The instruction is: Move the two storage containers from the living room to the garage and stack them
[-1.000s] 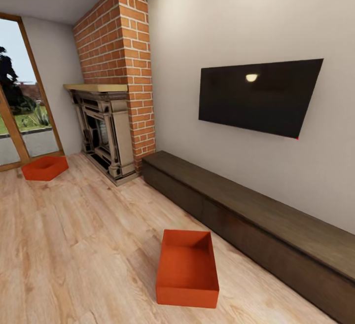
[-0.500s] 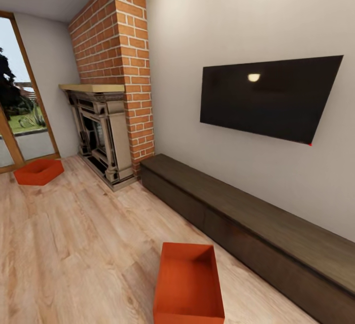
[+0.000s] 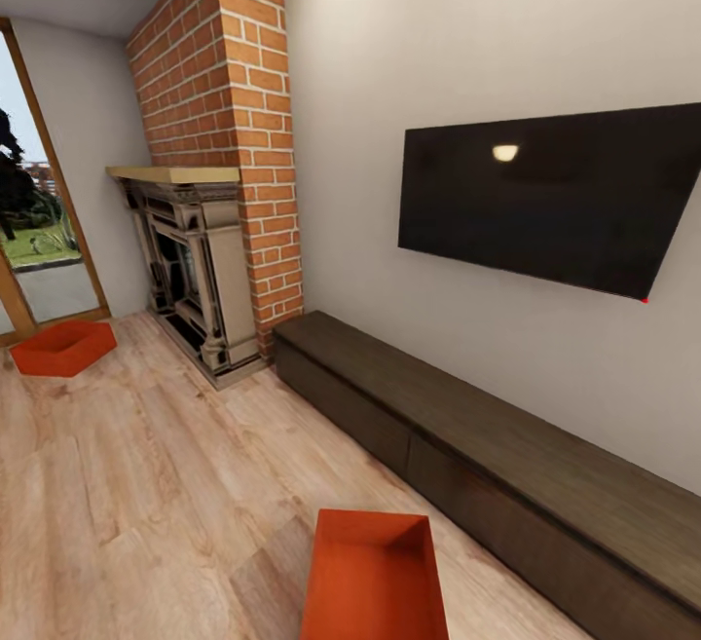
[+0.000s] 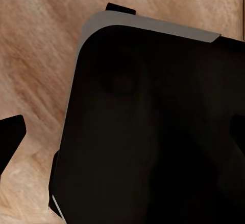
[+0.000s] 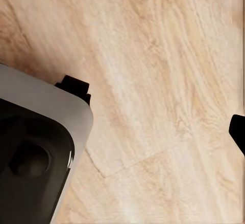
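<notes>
The near bin (image 3: pixel 375 577) sits on the wood floor (image 3: pixel 146 484) at 6 o'clock, long axis running toward 12, beside the bench (image 3: pixel 506 455). The 2nd bin (image 3: pixel 63 348) lies at 9 o'clock near the fireplace (image 3: pixel 190 270). End effector states: both open.

No legible txt, labels or nos. anywhere; none.

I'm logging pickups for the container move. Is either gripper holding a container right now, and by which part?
Neither: both storage containers, the near one and the far one, sit untouched on the wood floor.
</notes>
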You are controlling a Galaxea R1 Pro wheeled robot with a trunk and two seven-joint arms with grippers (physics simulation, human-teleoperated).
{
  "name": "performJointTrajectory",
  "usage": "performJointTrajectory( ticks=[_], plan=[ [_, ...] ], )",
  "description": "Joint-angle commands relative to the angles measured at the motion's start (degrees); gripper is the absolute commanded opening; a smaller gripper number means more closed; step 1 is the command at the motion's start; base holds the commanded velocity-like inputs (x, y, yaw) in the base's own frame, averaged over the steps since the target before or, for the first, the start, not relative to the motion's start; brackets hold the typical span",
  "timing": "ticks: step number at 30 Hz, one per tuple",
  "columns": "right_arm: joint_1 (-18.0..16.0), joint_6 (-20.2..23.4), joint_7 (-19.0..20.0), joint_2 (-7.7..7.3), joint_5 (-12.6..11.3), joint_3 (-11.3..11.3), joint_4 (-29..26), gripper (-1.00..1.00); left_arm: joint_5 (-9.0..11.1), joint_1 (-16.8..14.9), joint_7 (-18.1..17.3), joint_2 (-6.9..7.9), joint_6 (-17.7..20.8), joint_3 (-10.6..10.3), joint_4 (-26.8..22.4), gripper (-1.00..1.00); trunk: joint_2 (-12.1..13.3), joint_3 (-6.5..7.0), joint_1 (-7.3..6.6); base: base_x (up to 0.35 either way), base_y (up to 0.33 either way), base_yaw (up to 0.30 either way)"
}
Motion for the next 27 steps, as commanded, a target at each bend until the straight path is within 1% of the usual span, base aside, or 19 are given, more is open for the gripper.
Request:
performJointTrajectory(
  ticks=[1,6,19,27],
  plan=[
    [-0.1,-0.3,-0.1,0.03,-0.4,0.5,0.2,1.0,0.2,0.0,0.0,0.0,-0.1,0.1,-0.1,1.0,0.0,-0.05,0.03,0.314,0.0,0.0],
    [-0.1,-0.3,-0.1,0.21,-0.7,0.5,0.2,1.0,0.1,0.0,0.0,0.0,-0.3,0.1,-0.1,1.0,0.0,-0.05,0.03,0.162,0.0,-0.088],
    [-0.1,-0.3,-0.2,0.22,-1.1,0.3,0.2,1.0,0.2,0.0,0.0,0.02,-0.3,0.1,-0.8,1.0,0.0,-0.05,0.03,0.01,0.0,-0.223],
    [-0.1,-0.4,-0.1,-0.09,-0.7,0.3,0.2,1.0,0.3,0.0,0.0,0.01,-0.3,0.2,-0.9,1.0,0.0,-0.05,0.03,0.0,0.0,-0.047]
  ],
)
